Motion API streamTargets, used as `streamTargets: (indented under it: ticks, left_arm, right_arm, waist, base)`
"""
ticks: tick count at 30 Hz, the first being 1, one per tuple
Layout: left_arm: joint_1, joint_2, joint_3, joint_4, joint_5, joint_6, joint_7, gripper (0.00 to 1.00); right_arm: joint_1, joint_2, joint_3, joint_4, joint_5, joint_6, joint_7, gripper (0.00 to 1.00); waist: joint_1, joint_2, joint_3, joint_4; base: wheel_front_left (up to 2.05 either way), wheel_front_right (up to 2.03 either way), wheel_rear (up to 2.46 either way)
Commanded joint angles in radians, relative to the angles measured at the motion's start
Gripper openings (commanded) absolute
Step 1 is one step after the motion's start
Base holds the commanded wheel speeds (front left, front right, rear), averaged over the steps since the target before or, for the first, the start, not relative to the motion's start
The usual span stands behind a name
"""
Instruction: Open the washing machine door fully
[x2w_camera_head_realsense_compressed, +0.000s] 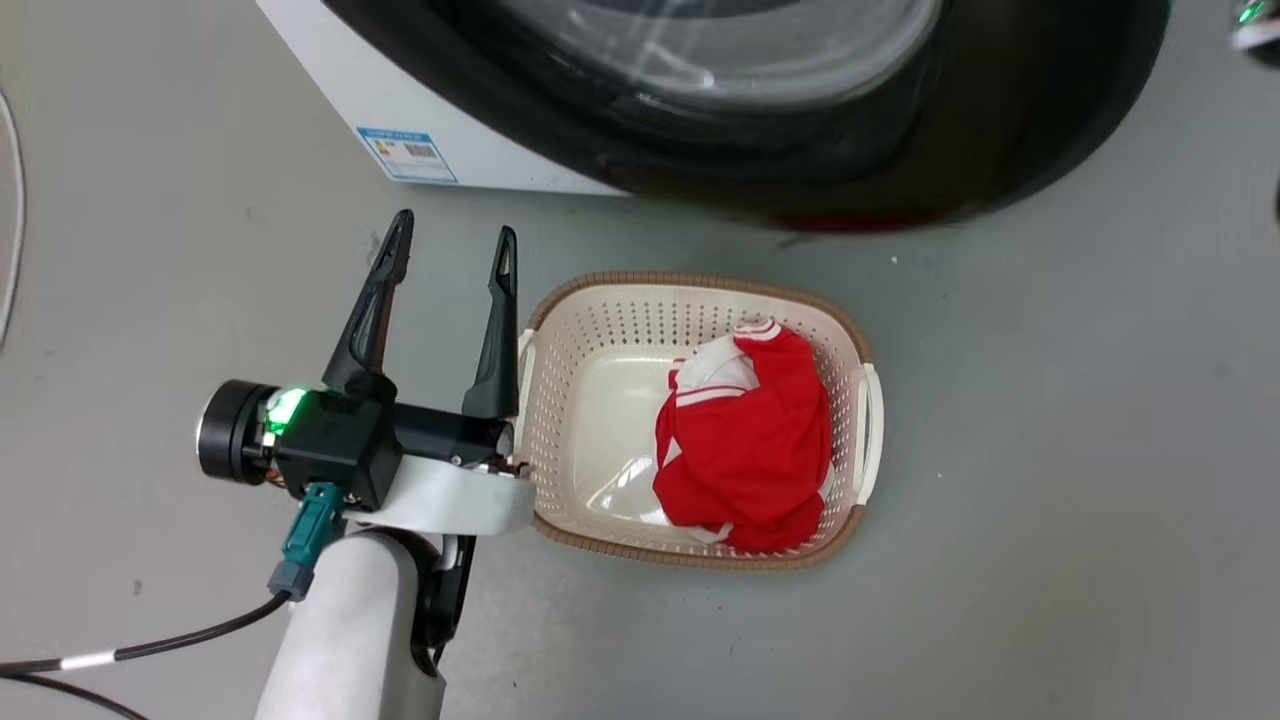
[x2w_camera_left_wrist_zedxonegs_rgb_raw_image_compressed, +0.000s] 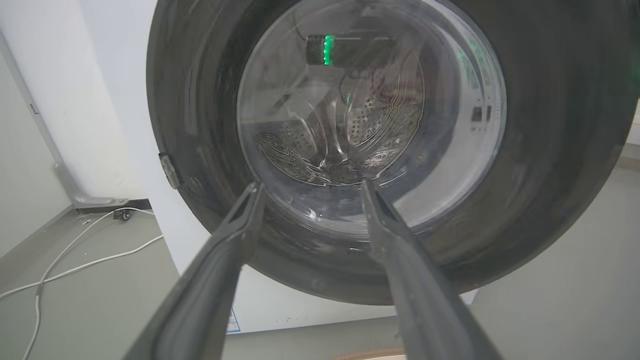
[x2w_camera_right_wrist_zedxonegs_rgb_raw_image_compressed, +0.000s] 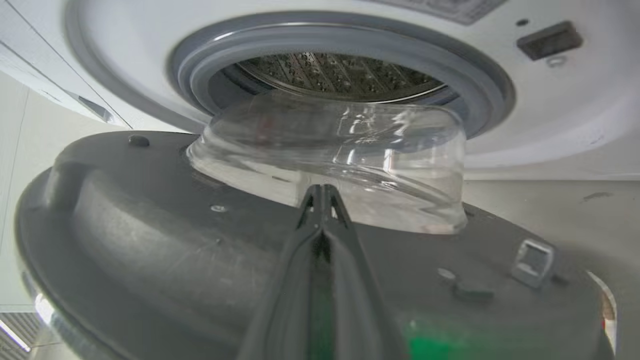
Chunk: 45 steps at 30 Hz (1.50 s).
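The washing machine (x2w_camera_head_realsense_compressed: 400, 100) stands at the top of the head view. Its glossy black door (x2w_camera_head_realsense_compressed: 950, 130) is swung partway out over the floor. My left gripper (x2w_camera_head_realsense_compressed: 455, 225) is open and holds nothing, on the floor side left of the basket and short of the door. In the left wrist view its fingers (x2w_camera_left_wrist_zedxonegs_rgb_raw_image_compressed: 311, 184) point at the door's outer face (x2w_camera_left_wrist_zedxonegs_rgb_raw_image_compressed: 550, 150) and glass bowl (x2w_camera_left_wrist_zedxonegs_rgb_raw_image_compressed: 380, 125). My right gripper (x2w_camera_right_wrist_zedxonegs_rgb_raw_image_compressed: 322, 189) is shut, on the door's grey inner side (x2w_camera_right_wrist_zedxonegs_rgb_raw_image_compressed: 175, 250), tips at the base of the glass bowl (x2w_camera_right_wrist_zedxonegs_rgb_raw_image_compressed: 350, 150). Behind it are the gasket (x2w_camera_right_wrist_zedxonegs_rgb_raw_image_compressed: 210, 70) and drum (x2w_camera_right_wrist_zedxonegs_rgb_raw_image_compressed: 340, 75).
A beige laundry basket (x2w_camera_head_realsense_compressed: 700, 283) holding a red and white garment (x2w_camera_head_realsense_compressed: 750, 440) sits on the grey floor just below the door. A blue label (x2w_camera_head_realsense_compressed: 407, 155) is on the machine's front. White cables (x2w_camera_left_wrist_zedxonegs_rgb_raw_image_compressed: 75, 265) lie on the floor left of the machine.
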Motion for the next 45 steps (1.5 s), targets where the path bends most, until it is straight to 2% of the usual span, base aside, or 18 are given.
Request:
streamTargets:
  ticks: [1,12,23,34,40,45]
  left_arm:
    - [0.015,-0.001,0.002,0.004,0.000,0.002,-0.003,1.00]
    - [0.133,0.000,0.032,0.058,-0.016,-0.016,-0.003,1.00]
    - [0.219,0.000,0.042,0.077,-0.022,-0.027,-0.003,1.00]
    - [0.247,0.000,0.023,0.097,-0.031,-0.039,-0.003,1.00]
    - [0.245,-0.001,0.020,0.097,-0.035,-0.038,-0.003,1.00]
    - [0.246,-0.001,0.017,0.095,-0.041,-0.033,-0.003,1.00]
  right_arm:
    - [0.029,0.024,0.005,-0.003,0.009,0.002,0.013,0.00]
    - [0.304,0.101,0.011,-0.097,0.073,0.002,0.104,0.00]
    - [0.488,0.144,0.086,-0.217,0.146,0.002,0.169,0.00]
    - [0.628,0.145,0.342,-0.313,0.385,0.002,0.128,0.00]
    - [0.659,0.145,0.467,-0.346,0.470,0.002,0.074,0.00]
    - [0.664,0.146,0.519,-0.355,0.504,0.002,0.027,0.00]
  waist:
    - [0.0000,0.0000,-0.022,0.000]
    - [0.0000,0.0000,-0.237,-0.015]
    - [0.0000,0.0000,-0.335,-0.026]
    - [0.0000,0.0000,-0.379,-0.016]
    - [0.0000,0.0000,-0.382,-0.013]
    - [0.0000,0.0000,-0.383,-0.016]
  base:
    - [0.00,0.00,0.00]
    - [0.00,0.00,0.00]
    - [0.00,0.00,0.00]
    - [0.00,0.00,0.00]
    - [0.00,0.00,0.00]
    - [0.00,0.00,0.00]
